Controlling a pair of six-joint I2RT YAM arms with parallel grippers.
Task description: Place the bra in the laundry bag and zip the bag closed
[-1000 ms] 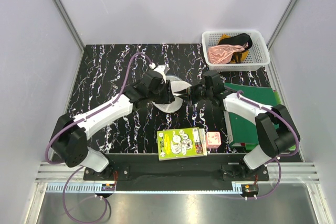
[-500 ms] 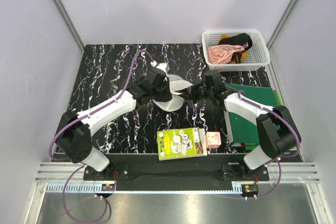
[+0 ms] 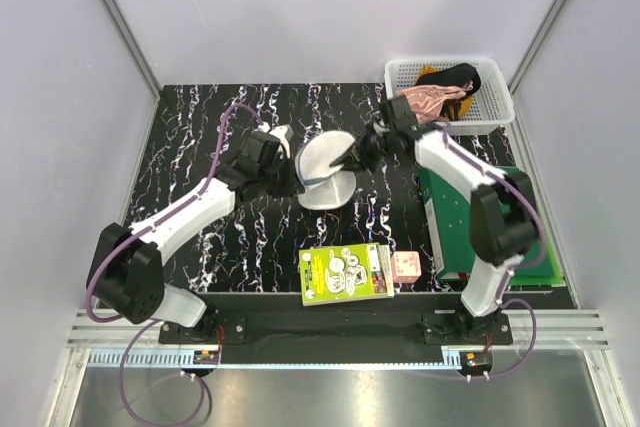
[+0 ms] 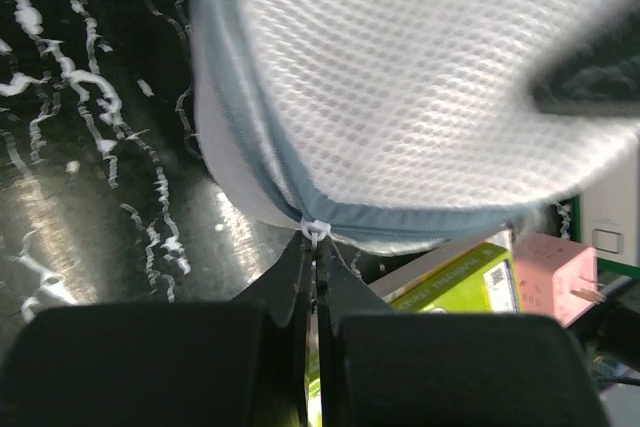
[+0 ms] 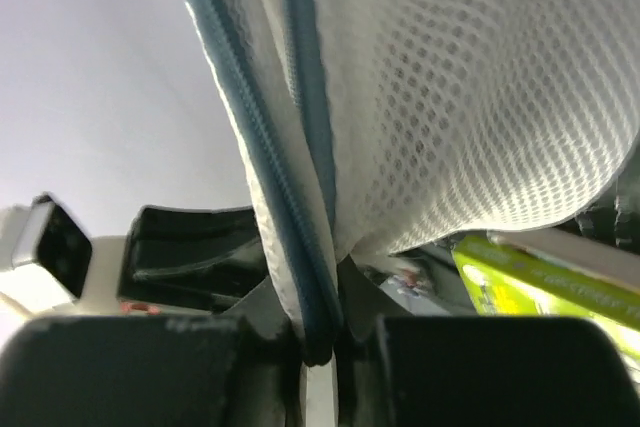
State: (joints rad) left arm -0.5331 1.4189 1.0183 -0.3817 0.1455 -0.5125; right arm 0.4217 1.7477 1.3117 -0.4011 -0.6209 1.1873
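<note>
White mesh laundry bag (image 3: 325,172), grey-blue zip rim, tilted up

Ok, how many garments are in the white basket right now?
2. A pink frilly garment lies at the left of the white basket; a black garment with yellow trim lies just behind it. Others could be hidden underneath.

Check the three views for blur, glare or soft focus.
Top external: sharp and evenly lit, except for the motion-blurred right arm. Left wrist: laundry bag mesh softens towards the right, with bright glare on the table. Right wrist: mesh crisp, green box beyond it blurred.
</note>
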